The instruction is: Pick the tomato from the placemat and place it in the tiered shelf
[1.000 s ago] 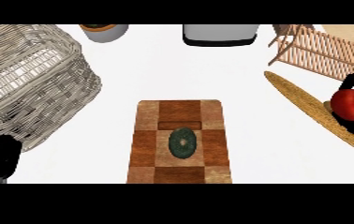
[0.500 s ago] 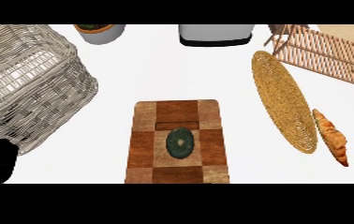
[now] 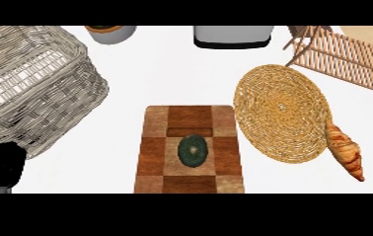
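Left hand (image 3: 9,167), a dark sliver far left of the placemat (image 3: 282,112): state cannot be told. Placemat now shows whole, croissant (image 3: 344,152) at its near-right edge; tomato gone from view, so you must relocate it. Tiered shelf (image 3: 336,51) just beyond.

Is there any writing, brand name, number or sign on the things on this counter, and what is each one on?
None: no word, label, number or sign shows anywhere.
Checked and plain: the wicker basket, checkered wooden board, dark green round item on it, woven placemat, croissant, slatted wooden shelf, grey container and small pot at the far edge.
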Tool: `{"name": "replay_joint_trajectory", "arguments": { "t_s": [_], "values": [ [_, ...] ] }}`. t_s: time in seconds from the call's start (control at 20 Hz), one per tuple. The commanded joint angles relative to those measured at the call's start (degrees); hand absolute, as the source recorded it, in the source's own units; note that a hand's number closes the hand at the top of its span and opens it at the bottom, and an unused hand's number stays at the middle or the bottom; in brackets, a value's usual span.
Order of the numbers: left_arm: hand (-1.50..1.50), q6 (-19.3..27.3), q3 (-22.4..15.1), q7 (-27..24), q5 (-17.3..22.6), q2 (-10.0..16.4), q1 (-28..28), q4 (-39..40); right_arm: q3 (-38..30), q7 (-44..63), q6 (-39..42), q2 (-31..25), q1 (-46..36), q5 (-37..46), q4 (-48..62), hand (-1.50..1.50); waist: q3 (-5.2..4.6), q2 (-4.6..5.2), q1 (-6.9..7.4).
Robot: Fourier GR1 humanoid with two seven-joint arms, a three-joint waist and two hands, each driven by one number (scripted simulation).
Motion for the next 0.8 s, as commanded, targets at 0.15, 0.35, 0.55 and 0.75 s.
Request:
{"name": "replay_joint_trajectory", "arguments": {
  "t_s": [0.15, 0.35, 0.55, 0.75],
  "values": [
    [0.00, -6.92, -3.59, -1.97, -1.35, 1.09, 0.59, -1.66, -1.49, 2.07, -2.68, -8.98, -3.09, 6.35, 4.49, 1.50, -0.04, 0.57, 1.42],
    [0.00, -4.77, -4.63, 1.45, -2.58, -0.13, -5.48, 0.83, -0.19, -0.15, -0.30, -13.83, -6.64, 6.03, 11.69, 1.50, -0.04, 0.79, 1.07],
    [0.00, -5.76, -3.74, 2.01, -2.59, 1.40, -5.61, -0.25, 5.81, -3.10, -5.02, -13.78, -10.99, 10.79, 16.88, 1.50, -0.01, 0.94, 2.17],
    [0.00, -3.82, -6.59, -0.32, -4.84, -2.43, -3.86, -0.19, 9.89, -2.92, -8.80, -12.79, -13.10, 14.44, 18.50, 1.50, -0.02, 0.91, 2.24]
  ]
}}
